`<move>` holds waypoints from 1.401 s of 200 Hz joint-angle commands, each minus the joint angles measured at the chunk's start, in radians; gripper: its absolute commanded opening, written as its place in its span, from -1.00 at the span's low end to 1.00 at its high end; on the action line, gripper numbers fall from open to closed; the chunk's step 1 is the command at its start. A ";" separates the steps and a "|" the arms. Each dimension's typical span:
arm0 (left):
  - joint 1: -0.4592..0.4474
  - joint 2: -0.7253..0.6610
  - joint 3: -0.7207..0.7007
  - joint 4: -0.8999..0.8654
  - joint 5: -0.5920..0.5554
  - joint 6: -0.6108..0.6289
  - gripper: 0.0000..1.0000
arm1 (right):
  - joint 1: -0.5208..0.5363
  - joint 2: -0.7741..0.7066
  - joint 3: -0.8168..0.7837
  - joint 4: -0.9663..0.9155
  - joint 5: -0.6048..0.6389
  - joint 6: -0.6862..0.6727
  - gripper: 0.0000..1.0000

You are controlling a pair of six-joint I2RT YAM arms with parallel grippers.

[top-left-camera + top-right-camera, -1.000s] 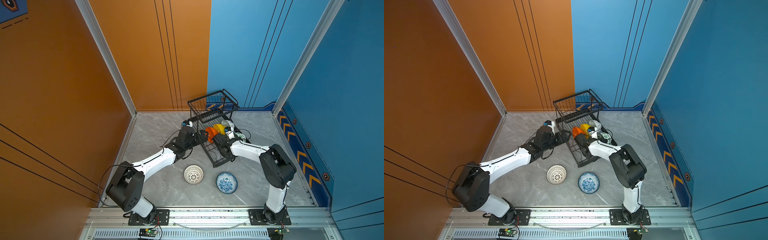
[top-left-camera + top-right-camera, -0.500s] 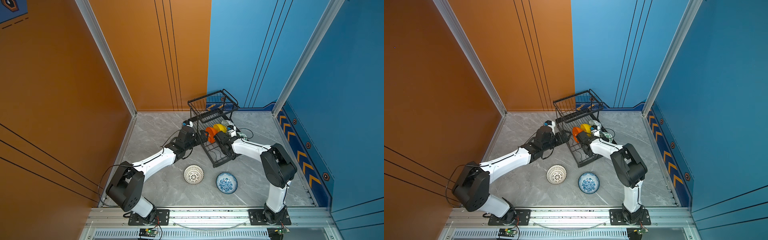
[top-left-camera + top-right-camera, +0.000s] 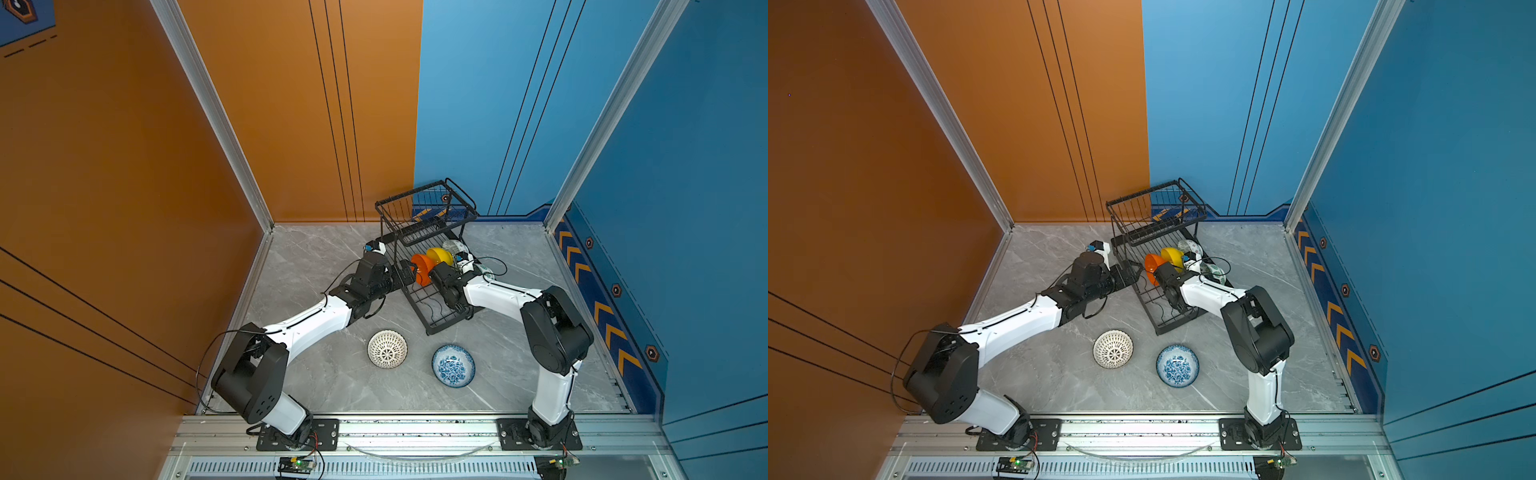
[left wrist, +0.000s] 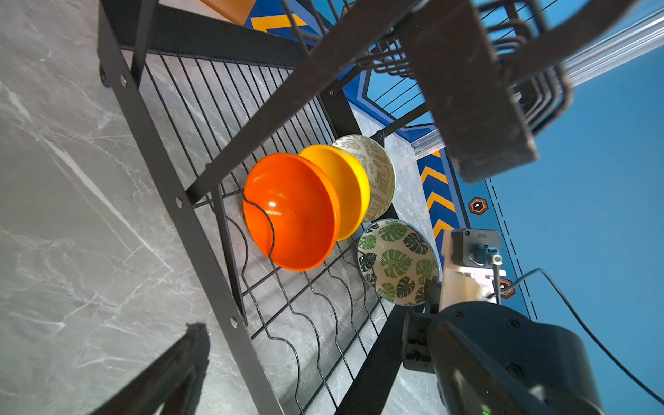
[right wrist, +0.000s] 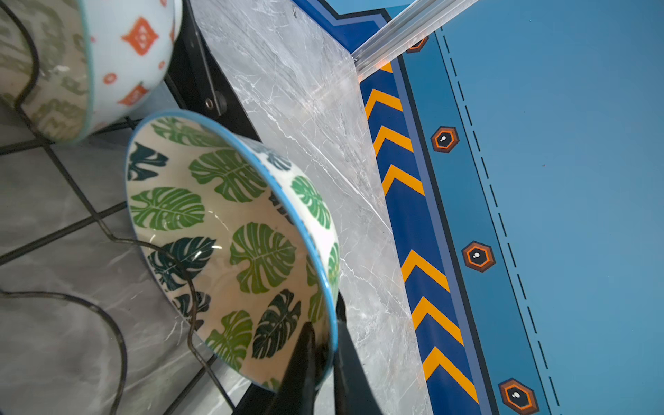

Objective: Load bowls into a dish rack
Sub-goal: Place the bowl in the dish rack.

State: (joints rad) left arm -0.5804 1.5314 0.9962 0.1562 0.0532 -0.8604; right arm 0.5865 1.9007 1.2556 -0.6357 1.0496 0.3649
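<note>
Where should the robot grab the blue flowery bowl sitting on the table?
On its rim. The blue flowery bowl sits open side up on the table, so probably a pincer comes straight down, one finger inside the thin wall, one outside. The edge nearest the right arm looks easiest.

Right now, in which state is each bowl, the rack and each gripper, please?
dish rack: standing on the table, four bowls inside.
orange bowl: on edge in the rack.
yellow bowl: on edge, beside orange bowl.
grey-green bowl: on edge, beside yellow bowl.
leaf bowl: tilted in the rack, rim let go.
lattice bowl: on the table, outside the rack.
blue floral bowl: upright on the table.
left gripper: open, empty, beside the rack.
right gripper: opening around leaf bowl's rim.
</note>
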 commanded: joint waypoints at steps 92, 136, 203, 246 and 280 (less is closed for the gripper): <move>0.001 -0.033 -0.011 -0.011 -0.010 0.015 0.96 | 0.004 0.006 -0.010 -0.091 -0.040 0.000 -0.63; -0.003 -0.034 -0.011 -0.010 -0.016 0.015 0.96 | -0.002 -0.021 -0.013 -0.091 -0.036 -0.007 -0.38; -0.011 -0.037 -0.008 -0.013 -0.022 0.017 0.96 | -0.010 -0.053 -0.009 -0.091 -0.013 -0.024 -0.14; -0.018 -0.040 -0.006 -0.018 -0.028 0.018 0.96 | -0.012 -0.137 -0.021 -0.091 -0.017 -0.035 0.26; -0.023 -0.048 0.004 -0.041 -0.038 0.026 0.96 | -0.012 -0.244 -0.026 -0.091 -0.063 -0.047 0.73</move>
State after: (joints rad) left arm -0.5968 1.5139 0.9962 0.1516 0.0475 -0.8597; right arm 0.5800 1.7409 1.2404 -0.6994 1.0172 0.3145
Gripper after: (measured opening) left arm 0.981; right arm 0.799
